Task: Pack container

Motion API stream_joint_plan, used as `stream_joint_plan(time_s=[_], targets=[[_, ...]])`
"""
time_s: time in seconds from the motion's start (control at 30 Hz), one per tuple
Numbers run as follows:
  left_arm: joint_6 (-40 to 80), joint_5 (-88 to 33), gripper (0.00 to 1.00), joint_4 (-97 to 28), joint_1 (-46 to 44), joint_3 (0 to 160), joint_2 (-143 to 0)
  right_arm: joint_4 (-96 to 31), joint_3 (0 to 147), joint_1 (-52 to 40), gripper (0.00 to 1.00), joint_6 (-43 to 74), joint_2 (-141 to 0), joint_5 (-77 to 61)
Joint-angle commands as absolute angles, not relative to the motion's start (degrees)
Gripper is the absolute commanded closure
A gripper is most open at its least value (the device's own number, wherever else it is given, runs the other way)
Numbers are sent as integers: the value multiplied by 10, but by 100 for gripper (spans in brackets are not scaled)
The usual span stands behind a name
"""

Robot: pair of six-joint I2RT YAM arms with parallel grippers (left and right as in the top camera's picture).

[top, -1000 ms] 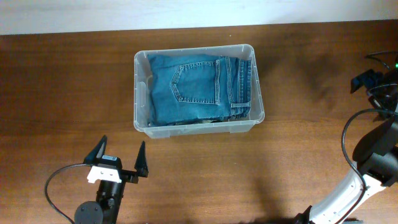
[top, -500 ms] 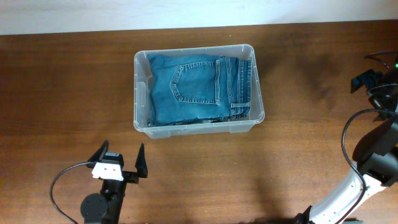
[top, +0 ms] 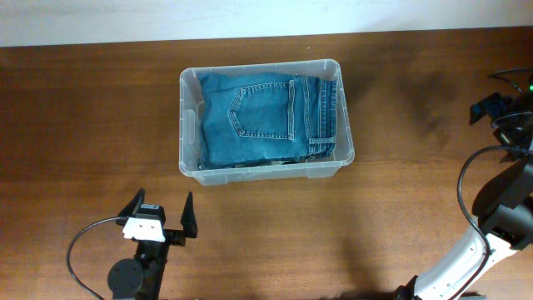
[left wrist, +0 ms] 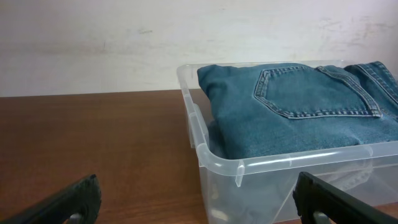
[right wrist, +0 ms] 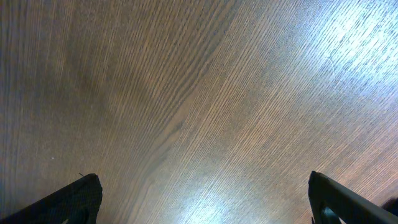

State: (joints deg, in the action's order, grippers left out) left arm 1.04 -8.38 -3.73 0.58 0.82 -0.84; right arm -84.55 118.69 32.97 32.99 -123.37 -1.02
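The container (top: 190,171), a clear plastic bin, stands at the table's middle, and folded blue jeans (top: 265,117) fill it. My left gripper (top: 163,202) stands open near the front edge, below the bin's left corner and apart from it. In the left wrist view the container (left wrist: 239,180) and the jeans (left wrist: 298,106) lie ahead, with the left gripper (left wrist: 196,186) holding nothing between its black fingers (left wrist: 71,202). My right gripper (top: 496,108) is at the far right edge. In the right wrist view the right gripper (right wrist: 204,186) is open over bare wood.
The brown wooden table (top: 92,125) runs back to a pale wall (top: 250,17). Black cables loop beside the left arm (top: 79,250) and the right arm (top: 466,183). The white right arm link (top: 454,267) rises from the front right corner.
My left gripper moved down a little, then stopped. The container, the jeans and the right arm have not moved.
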Motion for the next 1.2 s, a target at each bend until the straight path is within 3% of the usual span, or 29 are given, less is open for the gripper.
stream_joint_plan(time_s=[0.0,1.17], targets=[[1,-79,1,-39,9,5,-4,-846,1185,330,2,335,-1223,-1],[1,-79,1,-39,9,5,-3,-845,1185,314,2,335,-1197,-1]])
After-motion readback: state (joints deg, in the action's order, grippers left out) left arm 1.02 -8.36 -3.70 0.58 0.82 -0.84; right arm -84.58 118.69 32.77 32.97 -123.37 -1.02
